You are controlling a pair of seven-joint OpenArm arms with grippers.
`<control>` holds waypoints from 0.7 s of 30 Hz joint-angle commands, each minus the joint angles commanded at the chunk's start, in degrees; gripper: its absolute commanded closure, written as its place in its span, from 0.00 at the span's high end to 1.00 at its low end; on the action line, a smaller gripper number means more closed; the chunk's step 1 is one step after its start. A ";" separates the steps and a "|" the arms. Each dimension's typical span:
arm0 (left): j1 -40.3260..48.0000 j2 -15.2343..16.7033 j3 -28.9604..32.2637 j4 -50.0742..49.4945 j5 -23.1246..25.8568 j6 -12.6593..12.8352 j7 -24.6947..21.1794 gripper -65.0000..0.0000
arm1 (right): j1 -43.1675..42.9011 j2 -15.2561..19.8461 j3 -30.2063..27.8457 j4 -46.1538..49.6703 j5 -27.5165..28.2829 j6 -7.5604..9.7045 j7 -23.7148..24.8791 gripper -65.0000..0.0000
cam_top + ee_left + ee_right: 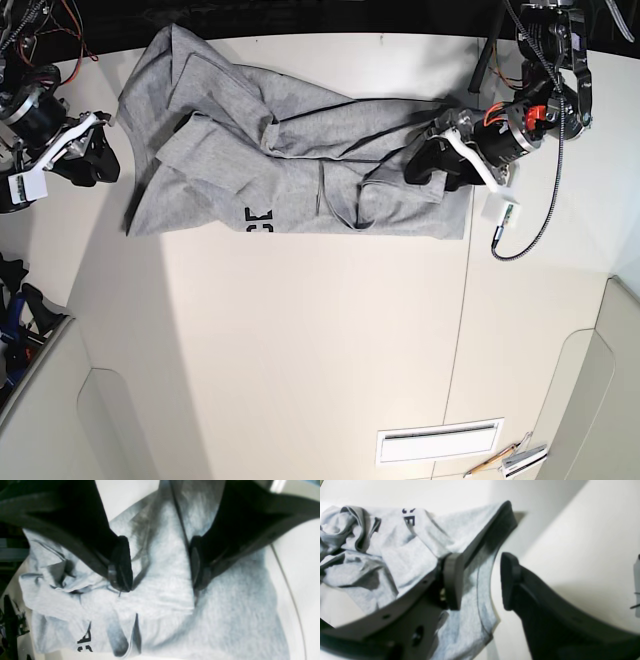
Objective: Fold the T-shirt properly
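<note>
White table — T-shirt under left gripper, jaws apart.

a white table with thin panel seams fills the view under even light; darkness beyond its far edge

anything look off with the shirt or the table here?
Yes. The T-shirt is crumpled rather than flat: layers overlap unevenly, folds bunch toward the far end, and part of the black lettering pokes out at its near edge. Both grippers, left and right, are open and hold nothing. No damage or spills visible on the table.
</note>
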 joint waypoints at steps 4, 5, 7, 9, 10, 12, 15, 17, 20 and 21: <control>0.00 0.00 0.00 0.11 -4.79 0.00 4.37 0.35 | 0.00 0.00 0.00 0.00 0.00 0.00 0.00 0.38; 0.00 0.00 0.00 0.11 -6.93 0.00 6.03 0.34 | 0.00 0.00 0.00 0.00 -0.02 0.00 0.02 0.38; 0.00 0.02 0.00 0.11 -11.61 0.00 9.11 0.34 | 0.00 0.00 0.00 0.00 0.00 0.00 0.02 0.38; 0.00 0.02 0.02 0.11 -16.61 0.00 12.68 0.34 | 0.00 0.00 0.00 0.00 -0.02 0.00 0.02 0.38; 0.00 0.02 0.02 0.11 -18.97 0.00 14.64 0.34 | 0.00 0.00 0.00 0.00 -0.02 0.00 0.00 0.38; 0.00 0.02 0.02 0.11 -22.84 0.00 18.58 0.34 | 0.00 0.00 0.00 0.00 0.00 0.00 0.02 0.38; 0.20 0.02 0.02 0.11 -24.76 0.00 20.52 0.34 | 0.00 0.00 0.00 0.00 0.00 0.00 0.02 0.38; 0.39 0.04 0.13 0.11 -24.70 0.00 20.55 0.34 | 0.00 0.00 0.00 0.00 0.00 -0.02 0.02 0.38; 1.38 0.04 1.40 0.11 -24.61 0.00 20.50 0.34 | 0.00 0.00 0.02 0.00 0.02 -0.09 0.02 0.38; 1.97 0.04 2.40 0.09 -24.55 0.00 20.50 0.34 | 0.00 0.00 0.02 0.00 0.02 -0.13 0.02 0.38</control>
